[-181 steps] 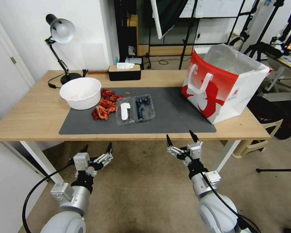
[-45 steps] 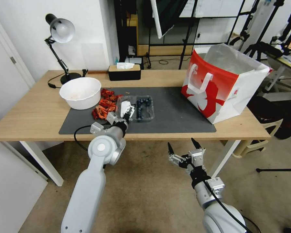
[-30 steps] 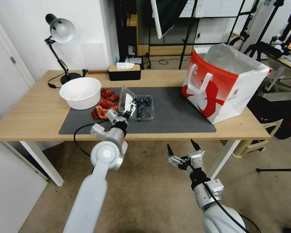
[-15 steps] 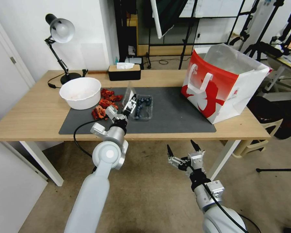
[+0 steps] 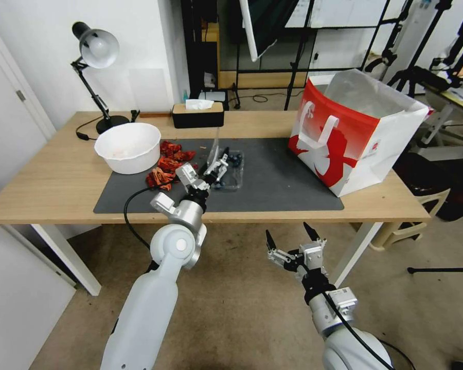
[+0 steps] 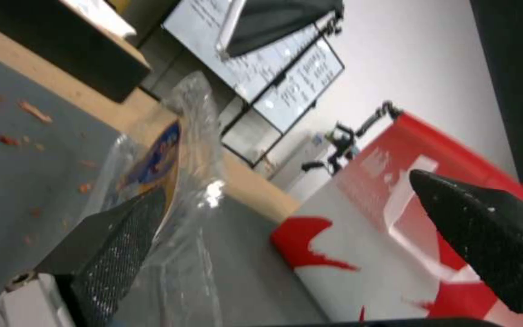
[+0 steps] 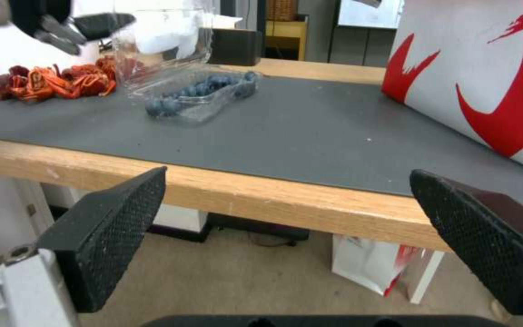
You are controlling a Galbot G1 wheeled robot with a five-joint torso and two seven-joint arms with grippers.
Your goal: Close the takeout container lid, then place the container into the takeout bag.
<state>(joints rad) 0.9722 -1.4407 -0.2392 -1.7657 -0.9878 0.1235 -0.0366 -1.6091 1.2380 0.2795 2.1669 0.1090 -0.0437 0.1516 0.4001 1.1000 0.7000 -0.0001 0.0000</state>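
Swinging the lid [image 5: 214, 149] upright over the container [image 5: 230, 172] on the desk [image 5: 51, 180], left tool [image 5: 217, 167] open, right tool [image 5: 291, 241] open below; closing and bagging [image 5: 355, 131] both remain.

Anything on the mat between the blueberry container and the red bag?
Nothing: in the head view, bare grey mat runs from the container to the bag; the right wrist view agrees.

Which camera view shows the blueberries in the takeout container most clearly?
The right wrist view: the blueberries lie unobstructed in the takeout container. In the head view the left end effector partly covers them. The left wrist view shows the raised lid instead.
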